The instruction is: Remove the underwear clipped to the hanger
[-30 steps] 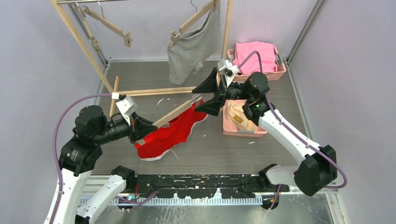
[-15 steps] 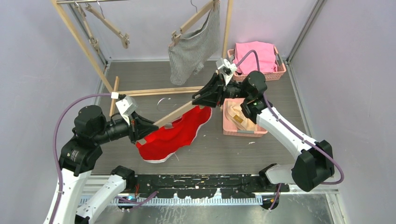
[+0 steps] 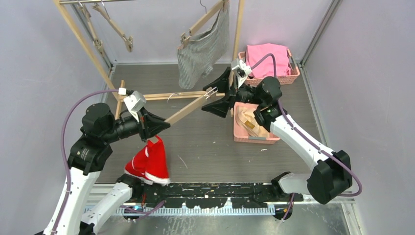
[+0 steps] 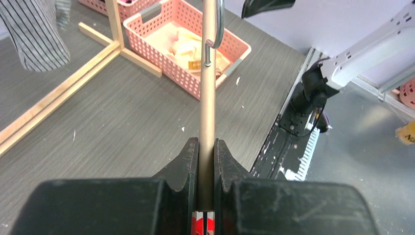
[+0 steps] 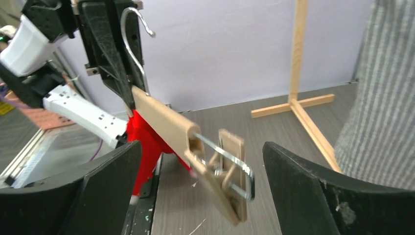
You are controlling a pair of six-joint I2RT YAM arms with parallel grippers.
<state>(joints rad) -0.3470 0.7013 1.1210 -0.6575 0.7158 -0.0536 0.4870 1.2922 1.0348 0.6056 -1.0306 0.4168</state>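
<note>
Red underwear swung down beneath left hand gripping hanger; right hand spread.

Pale lilac walls enclose a grey wood-grain desk. A light wooden rack stands at upper left and centre; a metal corner post rises at upper right. Lighting is even.
</note>
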